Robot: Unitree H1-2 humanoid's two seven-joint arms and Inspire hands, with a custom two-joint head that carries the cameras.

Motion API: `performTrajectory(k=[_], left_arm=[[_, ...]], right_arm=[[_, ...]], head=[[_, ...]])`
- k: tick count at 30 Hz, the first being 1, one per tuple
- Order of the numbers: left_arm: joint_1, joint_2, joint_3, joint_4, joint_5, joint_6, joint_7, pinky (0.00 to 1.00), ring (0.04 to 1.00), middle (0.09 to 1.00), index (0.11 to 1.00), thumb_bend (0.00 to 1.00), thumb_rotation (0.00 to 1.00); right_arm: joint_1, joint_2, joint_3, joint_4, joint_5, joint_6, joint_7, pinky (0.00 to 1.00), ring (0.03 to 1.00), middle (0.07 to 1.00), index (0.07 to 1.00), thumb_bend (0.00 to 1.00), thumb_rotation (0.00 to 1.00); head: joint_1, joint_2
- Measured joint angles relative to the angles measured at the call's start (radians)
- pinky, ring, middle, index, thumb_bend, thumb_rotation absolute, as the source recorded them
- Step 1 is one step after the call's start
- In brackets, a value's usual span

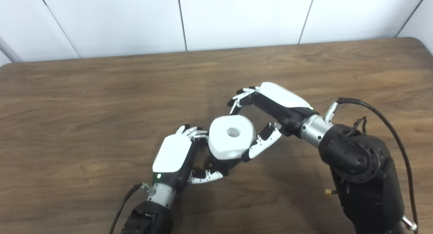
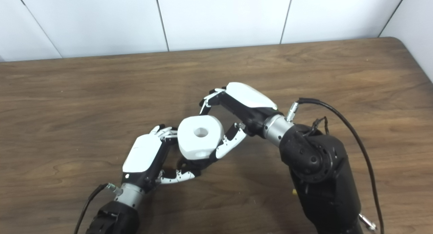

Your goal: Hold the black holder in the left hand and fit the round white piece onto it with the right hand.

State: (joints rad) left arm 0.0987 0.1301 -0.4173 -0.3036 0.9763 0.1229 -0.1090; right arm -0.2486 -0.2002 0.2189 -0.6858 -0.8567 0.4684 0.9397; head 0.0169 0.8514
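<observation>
The round white piece (image 1: 231,136) has a hole in its top and is held over the black holder (image 1: 219,163), which shows only as a dark part under it. My left hand (image 1: 176,152) is shut on the holder from the left, with its thumb curled below. My right hand (image 1: 275,107) is to the right of the piece and holds it. The fingers reach down to the back edge of the piece and the thumb lies along its lower right side. The same scene shows in the right eye view, with the white piece (image 2: 200,136) between both hands.
The wooden table (image 1: 101,91) carries no other objects. White wall panels (image 1: 236,17) stand behind its far edge. My right forearm with a black cable (image 1: 389,125) fills the lower right.
</observation>
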Motion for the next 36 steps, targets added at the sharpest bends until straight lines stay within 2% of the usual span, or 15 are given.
performTrajectory(k=[12,36], left_arm=[[0.0,0.0,-0.001,0.0,0.0,0.001,0.0,0.97,0.854,0.757,0.484,0.52,0.05],[0.0,-0.001,-0.002,-0.001,0.002,0.002,0.001,0.96,0.853,0.757,0.484,0.52,0.05]], right_arm=[[0.003,-0.017,0.033,0.01,0.003,-0.003,-0.026,1.0,0.933,0.819,0.481,0.53,0.14],[0.034,-0.032,0.062,0.035,0.011,-0.004,-0.08,1.0,0.943,0.815,0.481,0.53,0.14]], head=[[0.005,0.006],[0.003,0.006]])
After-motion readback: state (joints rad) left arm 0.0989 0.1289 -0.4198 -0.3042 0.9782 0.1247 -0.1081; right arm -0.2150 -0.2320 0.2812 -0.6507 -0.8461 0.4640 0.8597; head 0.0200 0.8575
